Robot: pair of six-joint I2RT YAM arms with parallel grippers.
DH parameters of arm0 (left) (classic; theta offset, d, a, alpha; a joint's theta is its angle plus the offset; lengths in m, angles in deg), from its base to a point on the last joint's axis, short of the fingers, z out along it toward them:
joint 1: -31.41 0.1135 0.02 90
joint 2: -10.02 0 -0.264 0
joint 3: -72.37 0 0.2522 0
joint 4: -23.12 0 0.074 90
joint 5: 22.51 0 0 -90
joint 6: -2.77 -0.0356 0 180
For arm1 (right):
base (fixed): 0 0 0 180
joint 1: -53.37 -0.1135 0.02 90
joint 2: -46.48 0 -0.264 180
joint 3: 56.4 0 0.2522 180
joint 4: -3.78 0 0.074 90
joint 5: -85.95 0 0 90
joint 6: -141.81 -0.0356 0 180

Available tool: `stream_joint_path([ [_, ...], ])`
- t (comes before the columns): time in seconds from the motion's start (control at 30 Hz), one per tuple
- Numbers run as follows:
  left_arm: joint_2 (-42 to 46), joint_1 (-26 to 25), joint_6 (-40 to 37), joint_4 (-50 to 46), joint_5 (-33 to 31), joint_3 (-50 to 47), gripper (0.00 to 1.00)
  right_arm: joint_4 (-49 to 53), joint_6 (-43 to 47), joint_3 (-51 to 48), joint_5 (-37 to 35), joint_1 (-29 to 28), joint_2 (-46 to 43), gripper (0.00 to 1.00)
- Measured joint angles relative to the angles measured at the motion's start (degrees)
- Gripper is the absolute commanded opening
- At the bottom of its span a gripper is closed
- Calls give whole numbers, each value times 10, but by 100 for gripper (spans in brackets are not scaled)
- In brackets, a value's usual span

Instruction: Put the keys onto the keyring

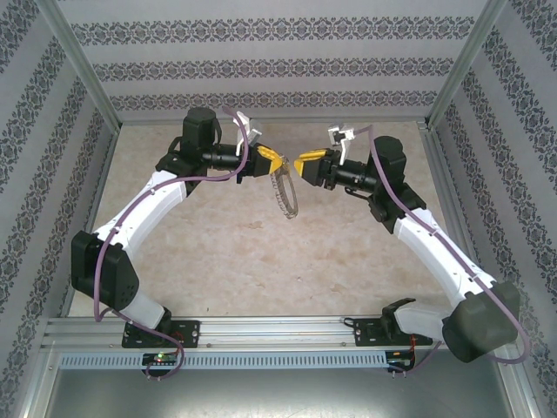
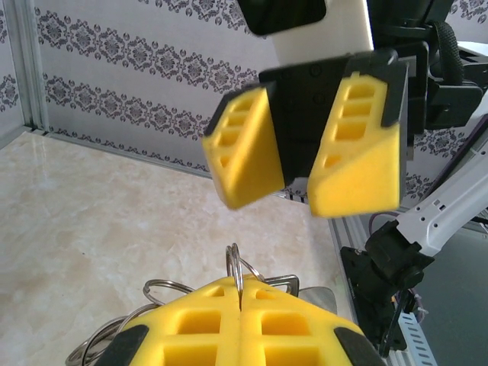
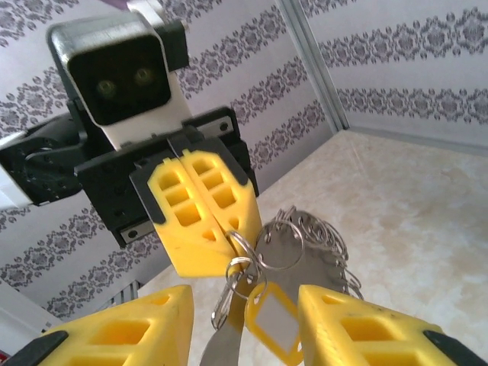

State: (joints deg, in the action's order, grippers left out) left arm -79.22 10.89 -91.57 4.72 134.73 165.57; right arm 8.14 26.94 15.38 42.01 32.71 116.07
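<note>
Patterned walls (image 1: 261, 52) surround the marble table (image 1: 218, 261). Left claw (image 1: 268, 159) clamps the keyring (image 1: 285, 196), hoop dangling at 6 o'clock; right claw (image 1: 306, 164) gapes empty just short of the yellow-framed tag (image 3: 271, 320). Closing off-centre could knock it swinging.

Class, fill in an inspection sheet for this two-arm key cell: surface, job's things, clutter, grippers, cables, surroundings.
Surface: beige marble-patterned tabletop.
Job's things: large grey metal keyring fringed with small metal rings hangs from the left gripper. A small yellow-framed tag with a grey centre dangles just ahead of the fingers of the right gripper, ungripped.
Clutter: nothing seen.
Grippers: left gripper shut on a ring of the keyring; right gripper open, facing it closely.
Cables: a purple cable runs along each arm.
Surroundings: grey patterned walls, aluminium frame posts, aluminium base rail.
</note>
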Motion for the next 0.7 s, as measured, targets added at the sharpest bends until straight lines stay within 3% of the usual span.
stream_joint_path([
  [0.7, -9, 0, 0, -9, -2, 6, 0, 79, 39, 30, -57, -36, 16, 38],
])
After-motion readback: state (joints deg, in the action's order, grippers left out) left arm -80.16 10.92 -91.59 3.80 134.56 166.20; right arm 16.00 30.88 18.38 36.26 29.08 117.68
